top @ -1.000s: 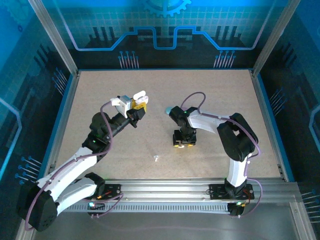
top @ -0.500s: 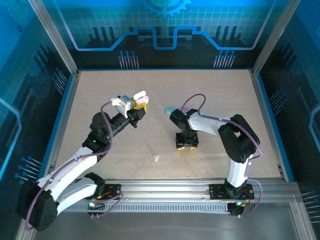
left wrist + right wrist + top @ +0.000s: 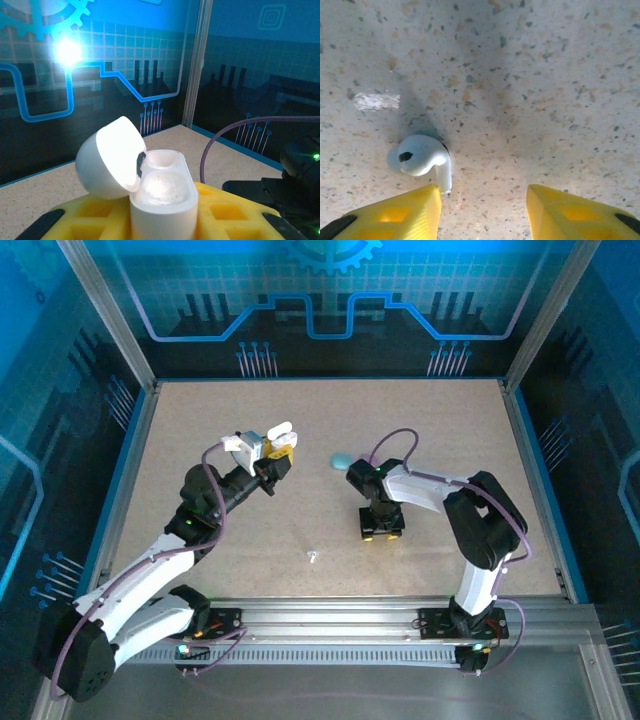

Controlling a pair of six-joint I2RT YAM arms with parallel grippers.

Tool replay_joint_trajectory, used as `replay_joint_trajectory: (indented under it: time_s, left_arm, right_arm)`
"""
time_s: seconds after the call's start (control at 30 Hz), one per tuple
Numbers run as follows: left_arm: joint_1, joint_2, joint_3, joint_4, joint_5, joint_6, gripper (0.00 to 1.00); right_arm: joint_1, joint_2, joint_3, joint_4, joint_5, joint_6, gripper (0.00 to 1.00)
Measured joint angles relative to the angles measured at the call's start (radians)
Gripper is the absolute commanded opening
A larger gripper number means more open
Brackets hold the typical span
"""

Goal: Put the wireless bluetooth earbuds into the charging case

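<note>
- Blue-lit panels with circuit-line artwork wall in a speckled beige desk point(image 3: 430, 420); the top view has both arm bases at the desk's near edge.
- The left pincer point(image 3: 277, 447) hangs above the desk's left half, clenched on a white charging case point(image 3: 162, 205). Its yellow fingers point(image 3: 235, 222) flank the case's lower body on both sides.
- The case stands upright with its lid point(image 3: 111, 159) flipped back to the left, so both wells face up.
- The right pincer point(image 3: 482, 197) points straight down at the desk right of centre. It is released, with its yellow fingertips apart and bare desk between them.
- A white earbud point(image 3: 420, 156) lies flat on the desk outside that gap, just beside the finger on the left of the wrist view. Its stem tip nearly meets that finger, and I cannot tell whether they touch.
- A small white piece point(image 3: 313, 557) lies alone on the desk near the front, between the arms, too small to identify.
- A light-blue rounded thing point(image 3: 342, 461) sits just behind the right arm's wrist.
</note>
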Motion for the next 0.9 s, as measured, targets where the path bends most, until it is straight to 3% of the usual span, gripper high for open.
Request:
replay_joint_trajectory:
  time_s: [0.23,0.9]
  left_arm:
    - [0.0,0.008,0.0,0.003,0.001,-0.01,0.3]
    - [0.0,0.019,0.0,0.007,0.011,-0.025,0.3]
  right_arm:
    - [0.0,-0.05,0.023,0.017,-0.017,-0.008,0.51]
    - [0.001,0.132,0.151,0.023,0.003,-0.224,0.48]
